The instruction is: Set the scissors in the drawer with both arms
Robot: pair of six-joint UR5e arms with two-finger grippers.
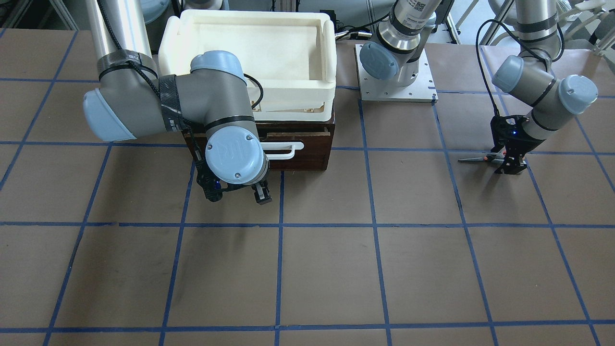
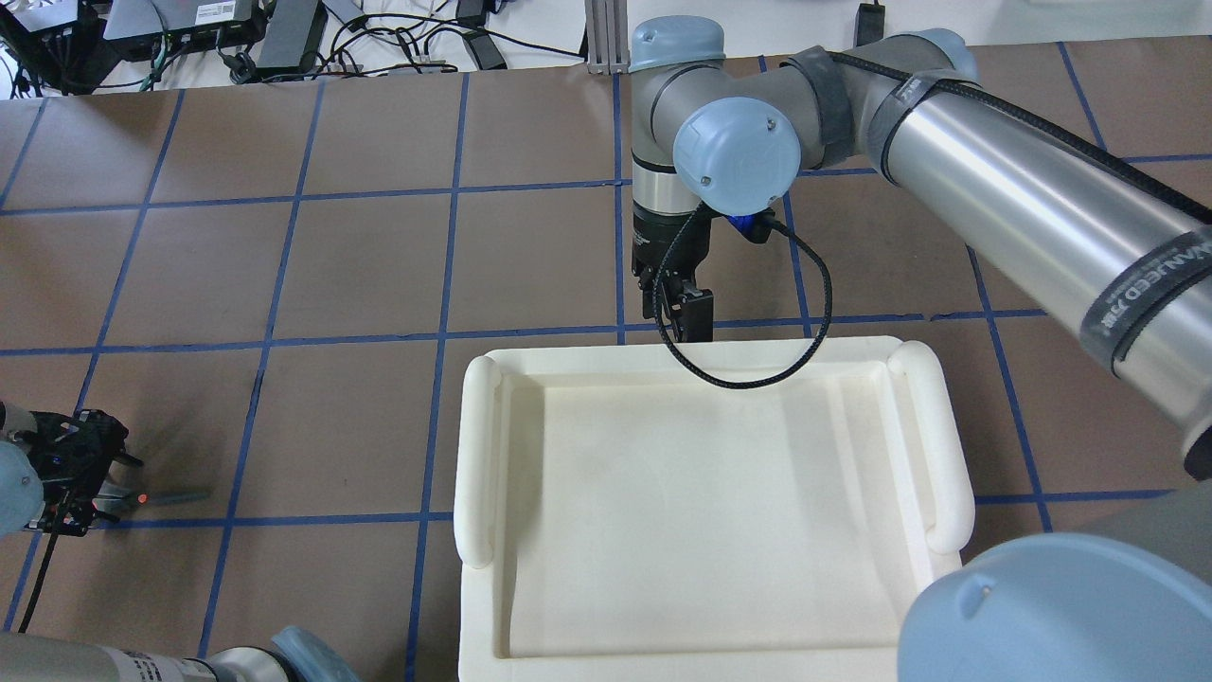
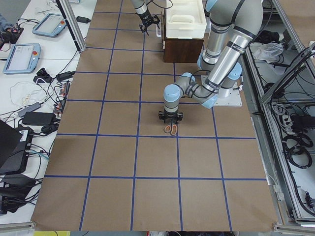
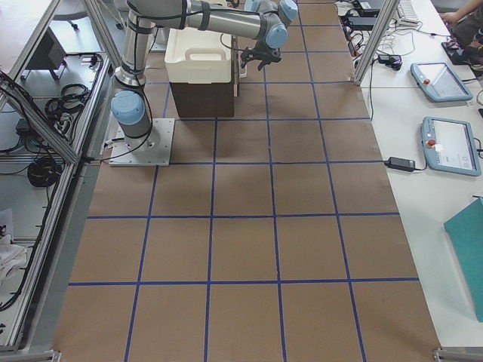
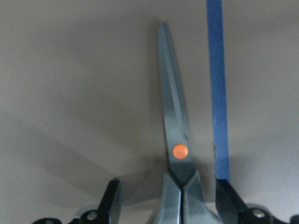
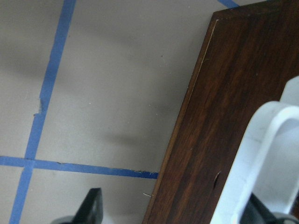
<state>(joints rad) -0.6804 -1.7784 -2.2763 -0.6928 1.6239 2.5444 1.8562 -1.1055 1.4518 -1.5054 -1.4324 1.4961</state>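
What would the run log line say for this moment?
left gripper: open, straddling scissors on table | right gripper: open, at white handle | drawer: looks slightly open

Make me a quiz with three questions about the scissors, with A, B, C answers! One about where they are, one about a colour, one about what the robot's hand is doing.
1. Where are the scissors?
A) on a shelf
B) flat on the table
C) up in the air

2. What colour is the dot at their pivot?
A) orange
B) green
C) white

3. The left gripper over them is:
A) shut tight on them
B) holding a cup
C) open

Answers:
1 B, they lie on the brown surface.
2 A, the left wrist view shows it orange.
3 C, its fingers stand apart on either side of the handles.
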